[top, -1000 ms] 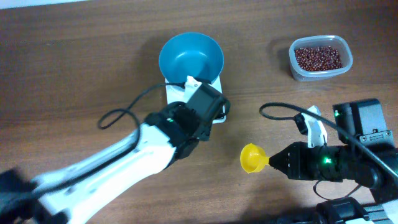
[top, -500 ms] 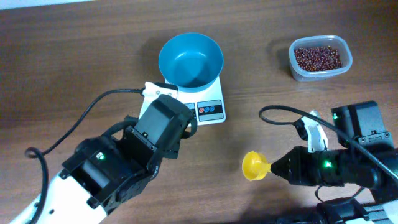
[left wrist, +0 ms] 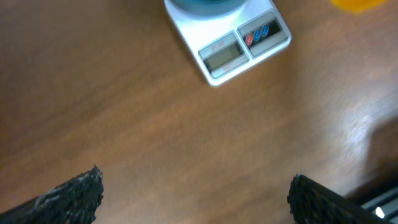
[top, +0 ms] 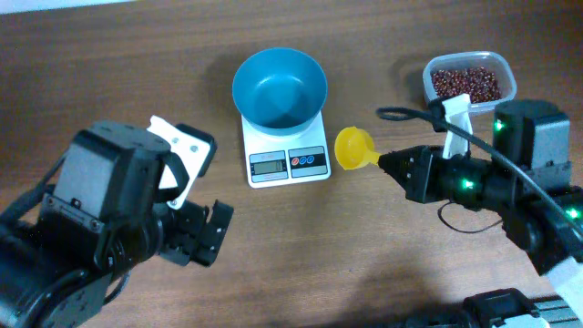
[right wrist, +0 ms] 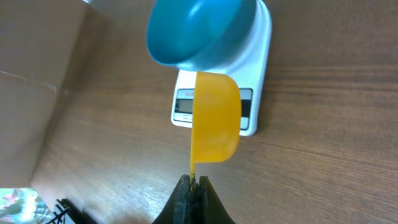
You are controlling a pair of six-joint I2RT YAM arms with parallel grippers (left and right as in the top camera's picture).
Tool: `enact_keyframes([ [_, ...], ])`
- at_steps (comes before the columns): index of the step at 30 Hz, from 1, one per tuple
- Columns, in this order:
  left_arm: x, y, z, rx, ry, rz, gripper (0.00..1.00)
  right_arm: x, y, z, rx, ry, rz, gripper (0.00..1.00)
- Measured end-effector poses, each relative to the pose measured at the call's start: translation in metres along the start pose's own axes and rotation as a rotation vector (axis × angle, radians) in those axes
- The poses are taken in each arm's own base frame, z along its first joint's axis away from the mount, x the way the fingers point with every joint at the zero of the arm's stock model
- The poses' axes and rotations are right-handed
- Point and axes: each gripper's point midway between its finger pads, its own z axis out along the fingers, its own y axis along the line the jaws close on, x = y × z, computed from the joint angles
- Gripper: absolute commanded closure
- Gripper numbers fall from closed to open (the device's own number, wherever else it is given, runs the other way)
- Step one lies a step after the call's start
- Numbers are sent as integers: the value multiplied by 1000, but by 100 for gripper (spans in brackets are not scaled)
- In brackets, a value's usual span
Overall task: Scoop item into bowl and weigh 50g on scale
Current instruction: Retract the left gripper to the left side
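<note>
Overhead: bowl sits on scale so added weight reads directly, and it looks empty; beans are all in the clear tub at far right of tabletop. Handle of empty yellow scoop is clamped in right gripper just right of scale, likely bound for the tub. Well off to the side, left gripper has jaws apart, holds nothing, leaves scale free

Left gripper pointed down, fingers spread wide. Right gripper clamped on scoop, held level, pointed left.
</note>
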Motion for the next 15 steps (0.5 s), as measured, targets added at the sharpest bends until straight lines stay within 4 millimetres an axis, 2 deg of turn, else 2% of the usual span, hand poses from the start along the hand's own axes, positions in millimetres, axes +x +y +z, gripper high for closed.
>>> enact_keyframes([
  [3, 8, -2, 1, 10, 38, 79, 1, 8, -17, 19, 30, 78, 58, 96],
  [5, 11, -7, 1, 48, 43, 248, 1, 12, -15, 22, 4, 104, 71, 96],
  [7, 7, -7, 1, 46, 24, 312, 1, 13, -10, 22, -24, 113, 74, 96],
  [15, 0, -14, 1, 84, -8, 312, 1, 14, -8, 21, -36, 118, 75, 96],
])
